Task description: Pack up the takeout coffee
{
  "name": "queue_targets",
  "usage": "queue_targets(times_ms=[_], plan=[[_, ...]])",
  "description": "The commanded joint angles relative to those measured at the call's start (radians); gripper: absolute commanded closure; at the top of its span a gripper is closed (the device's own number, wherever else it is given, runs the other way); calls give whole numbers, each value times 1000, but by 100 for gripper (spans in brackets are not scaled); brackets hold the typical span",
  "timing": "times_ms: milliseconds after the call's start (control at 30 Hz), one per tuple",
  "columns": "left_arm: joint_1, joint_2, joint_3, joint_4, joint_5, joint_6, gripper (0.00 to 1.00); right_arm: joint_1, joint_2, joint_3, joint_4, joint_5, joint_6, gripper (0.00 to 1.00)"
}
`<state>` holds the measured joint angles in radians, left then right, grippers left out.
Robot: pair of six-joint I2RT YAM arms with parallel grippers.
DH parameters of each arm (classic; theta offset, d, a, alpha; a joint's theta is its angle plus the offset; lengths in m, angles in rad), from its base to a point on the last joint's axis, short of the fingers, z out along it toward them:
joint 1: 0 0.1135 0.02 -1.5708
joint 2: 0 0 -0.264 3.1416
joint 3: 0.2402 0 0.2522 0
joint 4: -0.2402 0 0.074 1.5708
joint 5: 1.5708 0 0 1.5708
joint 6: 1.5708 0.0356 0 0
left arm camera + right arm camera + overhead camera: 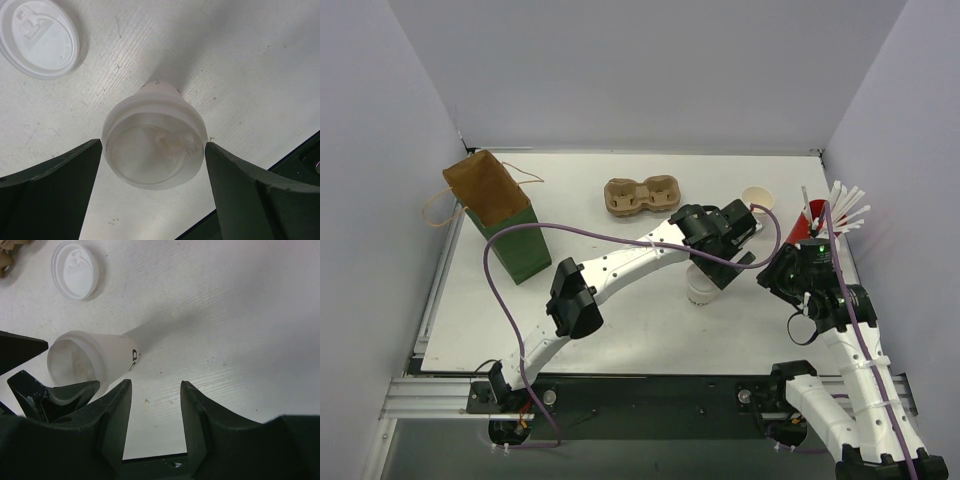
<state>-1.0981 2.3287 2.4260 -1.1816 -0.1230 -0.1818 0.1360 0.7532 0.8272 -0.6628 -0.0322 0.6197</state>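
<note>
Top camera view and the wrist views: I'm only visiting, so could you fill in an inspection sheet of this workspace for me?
Surface: white table, lightly scuffed.
Job's things: lidded cup upright mid-table; open cup standing near the straws; neither is in the carrier, which is empty.
Clutter: loose lid flat on the table; red cup of straws; paper bag standing open.
Hands: left hand open wide, flanking the lidded cup; right hand open, empty.
Cables: purple cable looping above the table; second cable beside the right hand.
Surroundings: pale walls on three sides.
</note>
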Motion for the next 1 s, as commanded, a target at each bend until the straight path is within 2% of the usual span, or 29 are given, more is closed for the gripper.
queue_targets(times_ms=[0,300,433,467,667,833,967], plan=[[6,-17,44,36,-10,8,4,-9,12,-3,-20,-3,-11,61],[58,-127,-28,125,-18,-4,4,-6,34,20,-20,-29,-17,61],[98,-245,-152,207,5,-34,5,14,66,35,-5,-44,-15,61],[101,-271,-232,236,16,-36,5,26,81,38,-1,-41,-15,62],[106,-331,-327,318,88,-44,6,100,117,55,8,14,6,62],[124,-382,-413,347,-12,-116,15,117,123,47,20,25,15,62],[193,-430,-518,410,58,-169,29,177,166,82,29,57,25,62]])
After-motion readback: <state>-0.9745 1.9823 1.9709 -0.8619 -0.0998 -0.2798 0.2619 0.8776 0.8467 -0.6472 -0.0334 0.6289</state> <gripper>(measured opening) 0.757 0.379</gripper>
